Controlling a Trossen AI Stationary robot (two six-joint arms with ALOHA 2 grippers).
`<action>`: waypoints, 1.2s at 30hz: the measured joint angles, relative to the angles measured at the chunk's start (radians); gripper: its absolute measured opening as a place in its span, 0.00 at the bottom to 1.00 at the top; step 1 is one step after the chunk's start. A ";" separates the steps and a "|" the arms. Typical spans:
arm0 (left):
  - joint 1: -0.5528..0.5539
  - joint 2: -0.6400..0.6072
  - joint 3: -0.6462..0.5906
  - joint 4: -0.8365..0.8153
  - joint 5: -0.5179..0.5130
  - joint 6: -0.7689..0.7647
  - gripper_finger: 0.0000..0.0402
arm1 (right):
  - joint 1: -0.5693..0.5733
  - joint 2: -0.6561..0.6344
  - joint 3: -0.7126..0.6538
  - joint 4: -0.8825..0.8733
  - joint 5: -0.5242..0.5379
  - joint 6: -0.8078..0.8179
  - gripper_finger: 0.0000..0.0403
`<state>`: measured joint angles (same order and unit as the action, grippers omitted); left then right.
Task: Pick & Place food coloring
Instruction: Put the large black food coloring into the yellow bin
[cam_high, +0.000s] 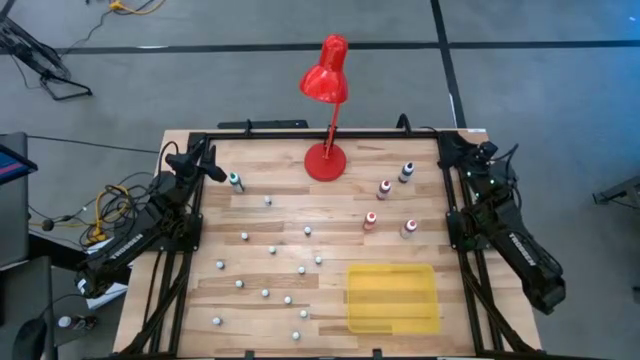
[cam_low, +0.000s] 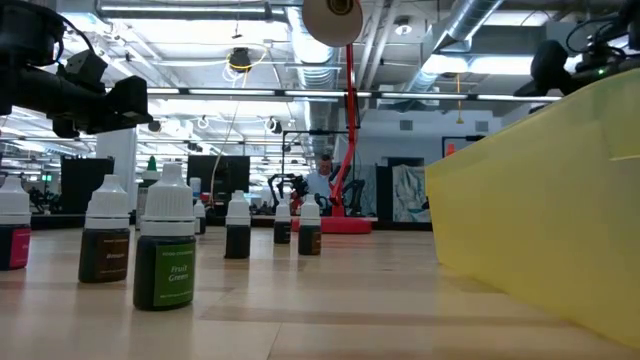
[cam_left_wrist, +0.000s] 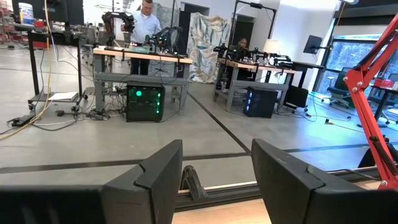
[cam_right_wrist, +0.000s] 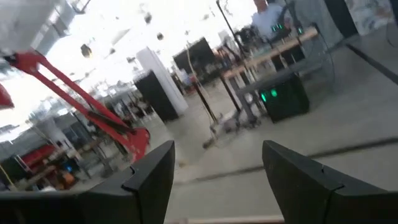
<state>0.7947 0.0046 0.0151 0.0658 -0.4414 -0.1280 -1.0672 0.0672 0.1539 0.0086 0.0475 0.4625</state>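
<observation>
Both jaws are partly open and holding nothing, while the food coloring (cam_high: 384, 188) bottles, sitting toward three o'clock, are looking light, hard, slippery; pinching the sides seems best.

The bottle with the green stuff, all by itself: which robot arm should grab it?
The left arm, probably. Its open left gripper sits right beside the green bottle, while the right gripper waits across the table.

Red lamp (cam_high: 326, 100) and yellow tray (cam_high: 392, 297) leave passage open
</observation>
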 joint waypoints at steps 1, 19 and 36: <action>0.000 0.000 0.000 0.000 0.000 0.000 0.46 | 0.000 0.018 0.013 -0.014 0.000 0.000 0.58; 0.000 0.000 0.000 0.000 0.000 0.000 0.46 | 0.074 0.475 0.257 -0.197 0.000 -0.002 0.58; 0.000 0.000 0.000 0.000 0.000 0.000 0.46 | 0.268 0.774 0.437 -0.363 0.000 -0.170 0.58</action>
<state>0.7947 0.0048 0.0151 0.0658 -0.4416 -0.1280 -0.7994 0.8412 0.5914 -0.3548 0.0479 0.2922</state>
